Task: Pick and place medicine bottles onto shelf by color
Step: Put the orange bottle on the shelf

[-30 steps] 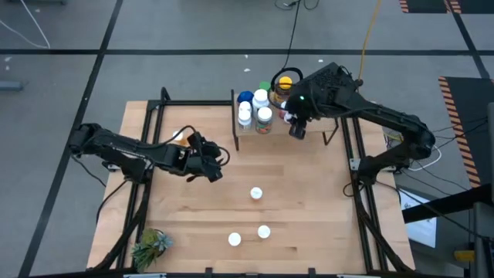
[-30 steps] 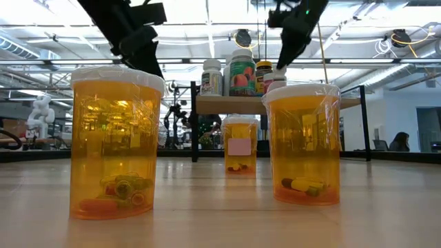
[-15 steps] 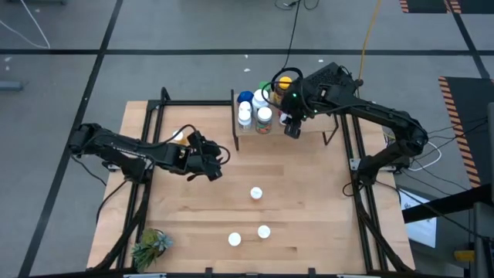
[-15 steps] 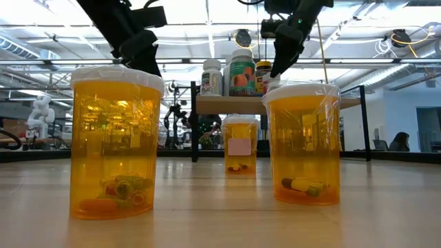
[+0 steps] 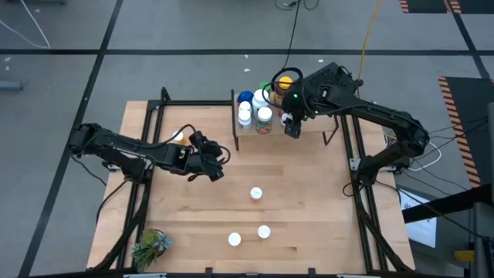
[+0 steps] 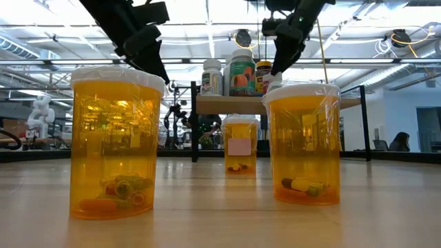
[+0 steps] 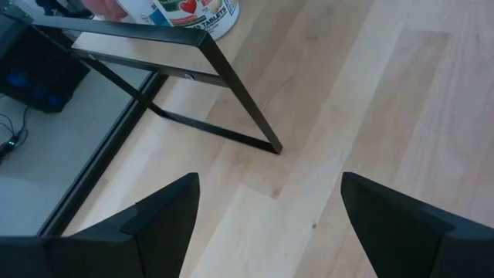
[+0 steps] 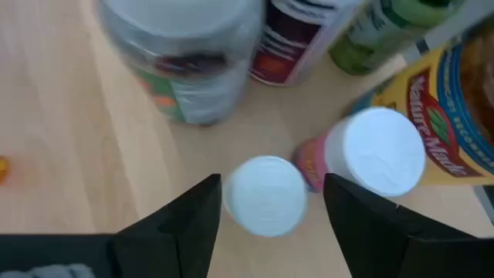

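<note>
I note my right gripper now sits closer to the white-capped bottles on the small light-wood shelf than a second ago.

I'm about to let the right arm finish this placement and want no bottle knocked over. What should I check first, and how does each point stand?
1. Right gripper over the shelf: ok, it hangs above the shelf beside the bottle cluster.
2. White-capped bottle between its fingers: ok, though whether they press it or have let go, cannot tell.
3. Bottle standing on the shelf board: cannot tell.
4. Room beside the pink-labelled bottle: not ok, the two sit very close.
5. Left gripper out of the way: ok, open over the table, away from the shelf.
6. Orange bottles left on the table: ok, three upright.
</note>
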